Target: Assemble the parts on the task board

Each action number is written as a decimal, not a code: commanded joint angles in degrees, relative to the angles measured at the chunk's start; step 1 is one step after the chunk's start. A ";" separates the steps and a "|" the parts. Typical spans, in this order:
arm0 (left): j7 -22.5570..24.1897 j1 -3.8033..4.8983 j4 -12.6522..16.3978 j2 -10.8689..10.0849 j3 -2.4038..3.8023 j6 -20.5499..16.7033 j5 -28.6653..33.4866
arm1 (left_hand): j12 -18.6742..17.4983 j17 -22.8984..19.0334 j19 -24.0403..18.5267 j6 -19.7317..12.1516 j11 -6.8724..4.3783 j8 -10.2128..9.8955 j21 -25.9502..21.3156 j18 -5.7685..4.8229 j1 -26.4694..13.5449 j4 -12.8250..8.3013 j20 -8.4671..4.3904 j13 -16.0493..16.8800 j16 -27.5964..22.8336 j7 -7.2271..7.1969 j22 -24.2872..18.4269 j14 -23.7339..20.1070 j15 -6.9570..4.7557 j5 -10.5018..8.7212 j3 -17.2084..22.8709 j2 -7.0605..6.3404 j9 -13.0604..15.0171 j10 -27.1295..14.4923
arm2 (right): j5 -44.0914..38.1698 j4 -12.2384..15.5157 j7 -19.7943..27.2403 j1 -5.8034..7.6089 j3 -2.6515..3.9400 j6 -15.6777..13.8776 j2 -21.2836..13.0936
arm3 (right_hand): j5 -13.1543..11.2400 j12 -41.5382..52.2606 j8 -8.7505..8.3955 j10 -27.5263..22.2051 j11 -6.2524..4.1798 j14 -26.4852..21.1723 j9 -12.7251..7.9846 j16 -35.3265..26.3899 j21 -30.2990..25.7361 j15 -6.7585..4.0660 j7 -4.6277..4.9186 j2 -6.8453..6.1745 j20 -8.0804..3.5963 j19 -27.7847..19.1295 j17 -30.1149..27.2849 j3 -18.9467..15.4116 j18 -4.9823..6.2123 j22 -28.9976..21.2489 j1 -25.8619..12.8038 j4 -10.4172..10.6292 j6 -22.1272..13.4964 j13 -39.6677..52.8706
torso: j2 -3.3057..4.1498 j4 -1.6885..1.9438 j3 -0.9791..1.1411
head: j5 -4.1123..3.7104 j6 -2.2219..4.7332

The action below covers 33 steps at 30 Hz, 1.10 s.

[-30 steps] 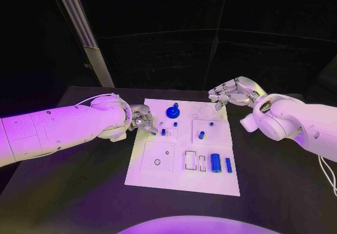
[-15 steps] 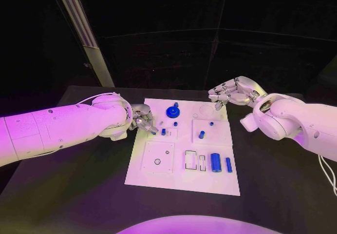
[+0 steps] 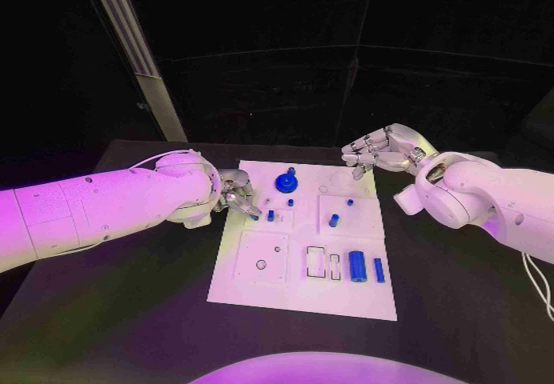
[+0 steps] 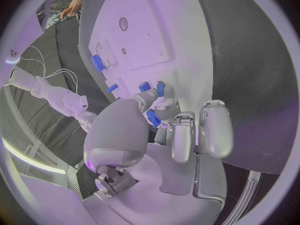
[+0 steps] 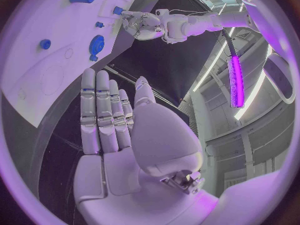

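"Looking at the left robot hand point(image 3: 237, 196) first, has anything moved in the last second?"

"Hardly. It hangs over the task board's point(image 3: 300, 300) left edge as before, and has only crept a touch further in over the plate. The small blue part point(image 4: 153, 119) is pinched between thumb and a fingertip, with the other fingers lying loosely beside it."

"So the part is not seated yet?"

"No. It sits at the fingertips, just above the board. A blue peg point(image 3: 271, 214) stands in the plate just beyond those fingertips, and the round blue part point(image 3: 284, 185) lies a little further off. I judge this a slow final alignment over a hole, though I cannot tell which hole is meant."

"And moving across to the right?"

"The blue cylinder point(image 3: 357, 266) lies flat in its place, well apart from either hand and untouched. The right robot hand point(image 3: 381, 150) has not shifted at all. It waits off the board's far corner above the tabletop point(image 3: 138, 320) with its fingers extended side by side, holding nothing."

"What does that mean for the task?"

"One insertion is in hand on the left, and the right side is idle. Several loose pieces are left, so the assembly looks far from done."
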 commanded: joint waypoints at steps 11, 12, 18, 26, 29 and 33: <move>-0.92 -0.35 -0.38 0.45 -0.23 2.03 0.69 | -0.38 15.10 0.80 0.83 -0.50 0.53 0.15 -0.23 -2.54 -6.84 -0.59 0.08 0.18 -0.72 0.53 5.95 -0.48 6.03 8.42 -2.10 0.39 0.83 | 0.19 0.03 0.59 0.10 0.03 0.54 0.12 | 0.18 -0.38 -0.34 -0.44 -0.07 -0.49 -0.04 -0.37 -0.45 0.16 -0.09 0.55 0.33 -0.31 -0.07 -0.16 0.62 -0.09 -0.03 -0.09 -0.40 -0.08 | -0.06 0.09 0.01 | -0.15 -0.09; -0.96 -0.35 -0.41 0.46 -0.23 2.00 0.77 | -0.42 15.10 0.82 0.88 -0.53 0.56 0.19 -0.24 -2.86 -6.71 -0.62 0.02 0.18 -0.78 0.59 5.95 -0.50 6.17 8.29 -2.29 0.41 0.86 | 0.19 0.02 0.58 0.10 0.03 0.56 0.14 | 0.18 -0.38 -0.34 -0.44 -0.07 -0.49 -0.04 -0.37 -0.45 0.16 -0.09 0.55 0.33 -0.31 -0.07 -0.16 0.62 -0.09 -0.03 -0.09 -0.40 -0.08 | -0.04 0.08 0.00 | -0.15 -0.10; -1.07 -0.36 -0.47 0.52 -0.23 1.37 0.98 | -0.13 15.10 0.98 1.87 -0.98 0.83 0.47 -0.32 -6.10 -4.96 -0.87 0.37 0.18 -1.42 1.07 5.95 -0.83 6.14 5.58 -3.89 0.46 1.24 | 0.19 -0.05 0.55 0.10 0.03 0.67 0.23 | 0.18 -0.38 -0.34 -0.44 -0.07 -0.49 -0.04 -0.37 -0.45 0.16 -0.09 0.55 0.33 -0.31 -0.07 -0.16 0.62 -0.09 -0.03 -0.09 -0.40 -0.08 | -0.03 0.04 -0.02 | -0.12 -0.08; -1.05 -0.36 -0.65 0.62 -0.23 0.29 1.04 | 0.42 15.10 1.10 2.65 -1.24 0.78 0.68 -0.39 -7.99 -3.40 -1.17 1.15 0.18 -1.70 1.45 5.95 -1.10 6.15 3.03 -4.26 0.36 1.52 | 0.19 -0.09 0.52 0.10 0.02 0.70 0.29 | 0.18 -0.38 -0.34 -0.44 -0.07 -0.49 -0.04 -0.37 -0.45 0.16 -0.09 0.55 0.33 -0.31 -0.07 -0.16 0.62 -0.09 -0.03 -0.09 -0.40 -0.08 | -0.04 0.02 0.00 | -0.14 -0.04; -1.13 -0.36 -0.80 0.73 -0.23 0.31 1.04 | 0.43 15.10 1.10 2.70 -1.25 0.75 0.68 -0.39 -8.16 -3.21 -1.19 1.16 0.18 -1.72 1.45 5.95 -1.13 6.16 2.81 -4.20 0.34 1.51 | 0.19 -0.08 0.53 0.10 0.02 0.70 0.31 | 0.18 -0.38 -0.34 -0.44 -0.07 -0.49 -0.04 -0.37 -0.45 0.16 -0.09 0.55 0.33 -0.31 -0.07 -0.16 0.62 -0.09 -0.03 -0.09 -0.40 -0.08 | -0.01 0.06 0.02 | -0.19 -0.04; -1.39 -0.35 -1.03 0.93 -0.23 0.71 1.38 | 0.51 15.10 1.13 2.81 -1.27 0.71 0.75 -0.41 -8.56 -2.77 -1.23 1.28 0.18 -1.73 1.58 5.95 -1.15 6.15 2.30 -4.13 0.31 1.55 | 0.19 -0.04 0.52 0.10 0.02 0.70 0.29 | 0.18 -0.38 -0.34 -0.44 -0.07 -0.49 -0.04 -0.37 -0.45 0.16 -0.09 0.55 0.33 -0.31 -0.07 -0.16 0.62 -0.09 -0.03 -0.09 -0.40 -0.08 | -0.02 0.02 0.03 | -0.17 -0.15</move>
